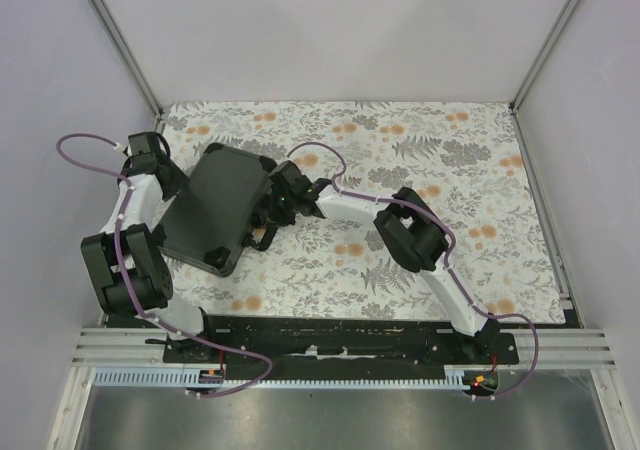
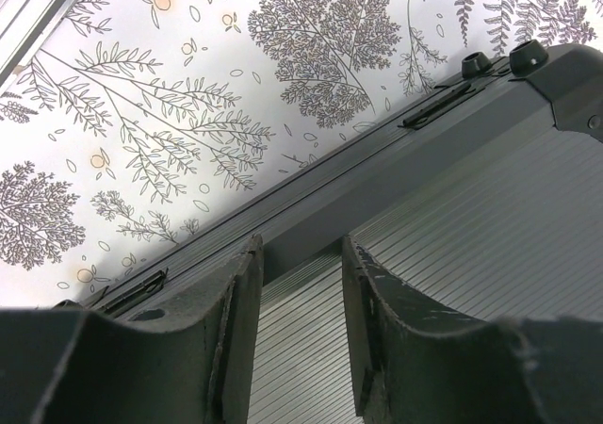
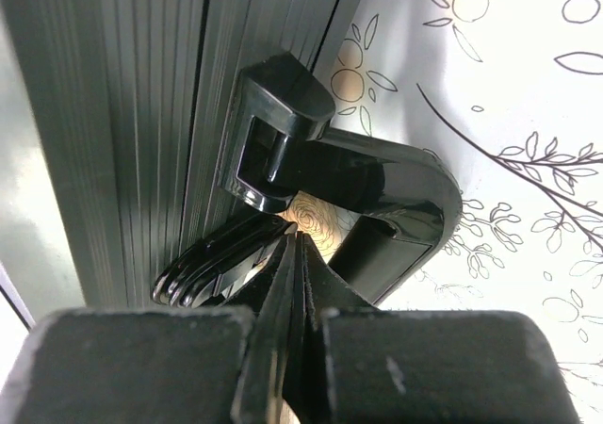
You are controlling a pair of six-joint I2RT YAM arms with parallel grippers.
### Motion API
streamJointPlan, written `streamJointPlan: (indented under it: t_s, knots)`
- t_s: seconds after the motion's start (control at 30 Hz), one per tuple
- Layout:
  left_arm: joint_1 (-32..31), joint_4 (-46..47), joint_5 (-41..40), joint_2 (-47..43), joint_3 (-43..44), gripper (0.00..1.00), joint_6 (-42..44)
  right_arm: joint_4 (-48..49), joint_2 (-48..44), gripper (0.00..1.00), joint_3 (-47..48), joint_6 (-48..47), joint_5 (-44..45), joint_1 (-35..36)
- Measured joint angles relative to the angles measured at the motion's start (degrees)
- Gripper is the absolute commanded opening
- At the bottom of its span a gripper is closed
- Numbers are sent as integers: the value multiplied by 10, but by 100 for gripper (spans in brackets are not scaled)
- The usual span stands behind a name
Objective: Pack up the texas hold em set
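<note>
The texas hold em set shows only as its black ribbed case (image 1: 215,210), lid down, lying slanted at the table's left. Chips, cards and buttons are hidden. In the left wrist view the case's lid (image 2: 490,207) fills the lower right. My left gripper (image 2: 301,250) is open, its jaws apart over the lid near the hinged edge. In the top view it (image 1: 176,182) sits at the case's left side. My right gripper (image 3: 294,240) is shut with nothing between its fingers. Its tips poke into the gap under the case's black handle (image 3: 396,184), beside a glossy latch (image 3: 212,262).
The case rests on a floral tablecloth (image 1: 420,150). Metal frame posts (image 1: 120,40) and pale walls close in the back and sides. A black rail (image 1: 340,335) carries the arm bases along the near edge. Two rubber feet (image 2: 528,57) stick out from the case's corner.
</note>
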Motion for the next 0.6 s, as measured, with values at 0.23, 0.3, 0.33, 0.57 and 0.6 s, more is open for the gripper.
streamJointPlan:
  t_s: [0.23,0.3,0.33,0.57,0.6]
  knots:
    - [0,-33,-3,3,21,50,0,15,-21,0,-22,-24,56,12]
    - [-1,-63,-2,3,38,56,0,14,-31,14,-27,-42,79,15]
    - [-1,-80,0,3,48,61,0,7,-38,22,-29,-52,90,16]
    - [-15,-208,47,-14,119,79,8,-100,-187,67,-78,-144,172,-1]
    - [-16,-221,54,-23,132,84,12,-114,-224,71,-94,-155,184,-5]
